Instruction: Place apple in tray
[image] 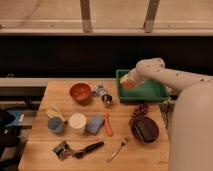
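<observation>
Camera view shows the arm reaching in from the right, its gripper (127,81) hanging over the left part of the green tray (150,93). The claw is shut with no apple in it; its yellow and orange-red fingers show as a bright patch. The apple is not in the claw; whether it touches the floor of the tray cannot be told from this angle.

The relation that matters is vertical. The bare tray floor lies directly beneath the claw and stretches away to its right, while the tray's left wall stands just beside the claw on its left. An apple released from here would, by the look of it, land inside the rim, though close to that left wall; a slight shift rightward would give more margin. A round fruit has no long axis to align, so only the drop height and roll matter.

Left of the claw, well apart on the wooden table (40,145), sits the red-orange bowl (80,92). Below and right of the claw, nearer the camera, is the dark maroon bowl (144,129).
</observation>
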